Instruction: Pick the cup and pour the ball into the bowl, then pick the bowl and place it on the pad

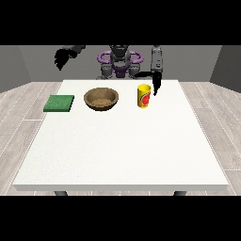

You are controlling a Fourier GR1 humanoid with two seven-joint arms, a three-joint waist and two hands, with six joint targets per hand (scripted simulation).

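The white counter (117,150) carries three items, all in a row near its far edge, the edge closest to the robot. The green pad (59,103) lies flat at the far corner on the view's left. The brown bowl (101,99) stands upright just beside the pad, apart from it, toward the middle of the far edge. The yellow cup (144,96), with a red marking on its side, stands upright further along toward the view's right, well apart from the bowl. The ball cannot be made out.

The robot hand at the view's right (156,83) hangs with fingers pointing downward, straight and apart, just beside the cup's rim on its right side; contact with the cup cannot be confirmed. The robot hand at the view's left (60,58) is raised above the counter's far left corner, clear of all items, holding nothing; its finger position cannot be determined.
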